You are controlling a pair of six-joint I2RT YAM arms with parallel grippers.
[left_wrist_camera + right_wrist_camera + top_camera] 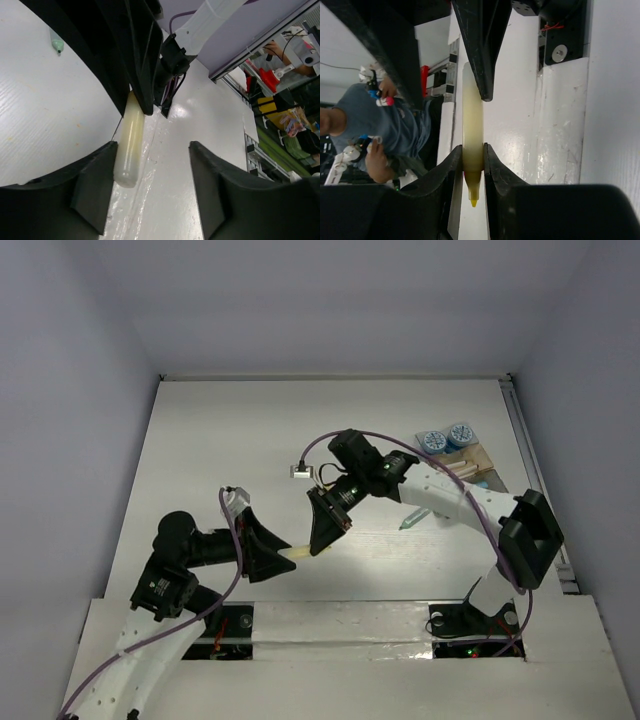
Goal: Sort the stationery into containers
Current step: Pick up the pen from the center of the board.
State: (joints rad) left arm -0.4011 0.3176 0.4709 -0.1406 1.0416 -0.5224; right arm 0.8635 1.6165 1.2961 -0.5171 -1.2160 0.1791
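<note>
A pale yellow pen [296, 553] is held between the two grippers, low over the table's near middle. My right gripper [473, 154] is shut on the pen [472, 115] near its yellow tip. My left gripper [152, 146] is open; the pen's blunt end [128, 150] lies against its left finger [92, 185], and the other finger stands well apart. In the top view the left gripper [280, 558] and the right gripper [322, 543] meet nose to nose. A light-green pen [412, 521] lies on the table to the right. The trays [478, 468] sit at the far right.
Two round blue-and-white pots [446, 437] stand at the far end of the trays. The green pen also shows in the left wrist view [56, 44]. A small grey connector [299, 472] on the purple cable hangs above the middle. A metal rail [532, 460] runs along the right edge.
</note>
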